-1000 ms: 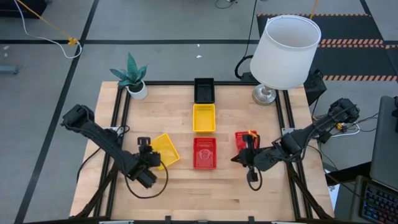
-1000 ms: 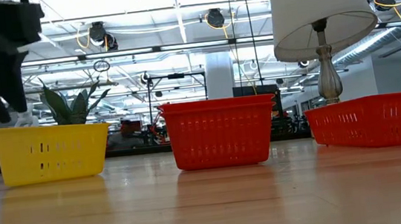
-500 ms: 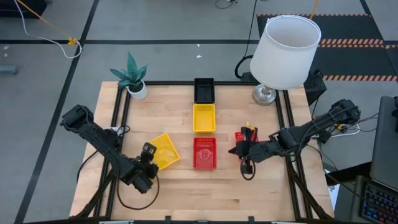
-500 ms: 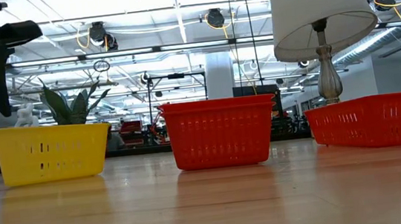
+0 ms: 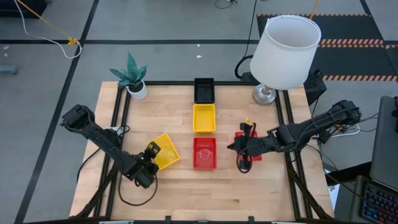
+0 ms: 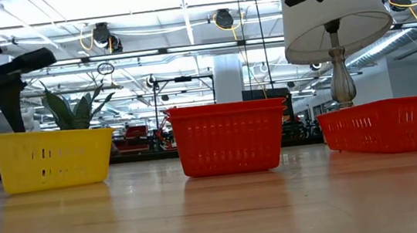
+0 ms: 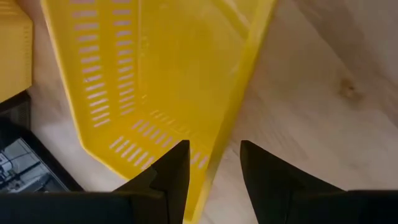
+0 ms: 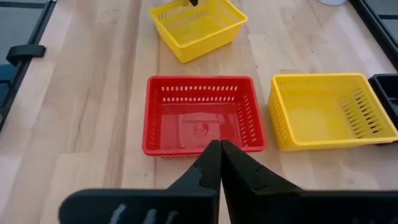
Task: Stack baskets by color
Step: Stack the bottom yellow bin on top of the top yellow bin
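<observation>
**Yellow basket's corner sits between the left gripper's spread fingers**

Yellow plastic, a tilted basket (image 5: 165, 151) lies on the wooden table (image 5: 186, 193) toward its left front, turned at an angle to the others. The left gripper (image 5: 151, 157) is at that basket's near corner; in the left wrist view its two fingers (image 7: 171, 174) stand apart with the basket's rim in the gap between them, not clamped on it.

Down the table's middle runs a line of baskets: a black basket (image 5: 204, 90) at the far edge, a second yellow basket (image 5: 204, 117) next, then a red basket (image 5: 205, 152) nearest the front. Another red basket (image 5: 249, 144) lies just right of that one, partly covered by the right arm.

The right gripper (image 5: 235, 148) hovers between the two red baskets, fingers pressed together and holding nothing.

A white lamp (image 5: 285, 53) stands at the far right corner, a small potted plant (image 5: 132, 76) at the far left.
</observation>
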`<state>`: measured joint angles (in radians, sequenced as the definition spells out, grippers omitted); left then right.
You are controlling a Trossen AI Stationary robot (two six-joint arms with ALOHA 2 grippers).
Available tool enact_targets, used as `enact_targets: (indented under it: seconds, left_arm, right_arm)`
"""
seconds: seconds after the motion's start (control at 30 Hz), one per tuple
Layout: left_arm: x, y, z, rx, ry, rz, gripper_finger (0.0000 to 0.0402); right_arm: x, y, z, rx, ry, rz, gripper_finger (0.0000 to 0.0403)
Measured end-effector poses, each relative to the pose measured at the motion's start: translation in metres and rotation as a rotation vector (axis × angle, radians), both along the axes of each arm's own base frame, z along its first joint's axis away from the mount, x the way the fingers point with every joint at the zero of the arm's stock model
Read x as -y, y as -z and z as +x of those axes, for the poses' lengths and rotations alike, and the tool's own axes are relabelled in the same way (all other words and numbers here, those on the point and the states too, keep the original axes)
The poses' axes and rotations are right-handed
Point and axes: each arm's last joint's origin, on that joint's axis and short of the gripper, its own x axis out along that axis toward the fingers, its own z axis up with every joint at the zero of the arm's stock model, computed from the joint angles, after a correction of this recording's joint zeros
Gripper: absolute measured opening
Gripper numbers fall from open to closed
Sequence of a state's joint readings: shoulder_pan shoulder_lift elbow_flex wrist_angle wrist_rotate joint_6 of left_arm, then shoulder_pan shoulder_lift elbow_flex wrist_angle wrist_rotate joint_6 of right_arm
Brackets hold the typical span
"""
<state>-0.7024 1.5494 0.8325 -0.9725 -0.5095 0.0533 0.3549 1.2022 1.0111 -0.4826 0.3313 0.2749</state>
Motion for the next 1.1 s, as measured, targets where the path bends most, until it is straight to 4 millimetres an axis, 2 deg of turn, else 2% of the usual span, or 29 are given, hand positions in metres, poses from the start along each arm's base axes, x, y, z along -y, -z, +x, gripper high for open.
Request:
enact_targets:
  seconds: [0.17,0.5,0.83,1.1]
  left_arm:
    - [0.001,-0.002,0.004,0.006,0.032,-0.006,0.0121]
    - [-0.001,-0.018,0.002,-0.009,0.227,-0.010,0.0012]
    - [-0.017,-0.055,-0.006,0.090,0.448,0.138,0.0007]
    - [-0.047,-0.088,0.007,0.198,0.597,0.238,0.0009]
  right_arm:
    - [0.004,0.000,0.001,0.001,0.018,0.000,0.0002]
    - [0.012,0.000,0.004,0.007,0.052,-0.001,0.0002]
    - [0.015,-0.001,0.005,0.009,0.066,-0.001,0.0002]
    - [0.014,-0.001,0.005,0.009,0.067,0.001,0.0002]
